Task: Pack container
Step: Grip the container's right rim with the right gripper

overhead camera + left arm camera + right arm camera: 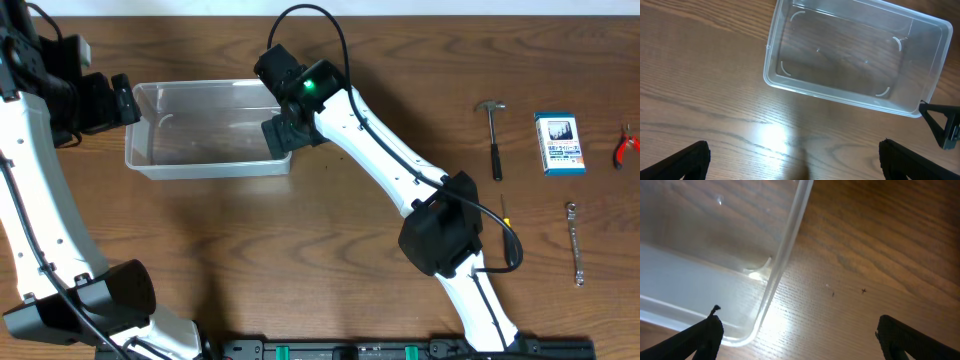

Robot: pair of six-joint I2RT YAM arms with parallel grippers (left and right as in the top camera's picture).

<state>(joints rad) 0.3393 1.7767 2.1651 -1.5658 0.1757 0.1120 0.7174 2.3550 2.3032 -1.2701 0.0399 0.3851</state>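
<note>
Overhead, you see the clear, smooth plastic rectangular container (205, 168), round-cornered and shallow, sitting far left on the grained wooden table (330, 250). Your left gripper (128, 100) hangs just beside its left end, jaws spread wide and holding nothing. Your right gripper (283, 135) is spread too, its black fingers (695, 340) straddling the thick rim at the right end. A steel-headed hammer (493, 135), a blue-and-white box (559, 143) and a slim metal wrench (574, 242) lie well apart on the right.

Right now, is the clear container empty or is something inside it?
Empty: the container shows only wood grain through its bare floor, and the hammer lies outside on the table.
</note>
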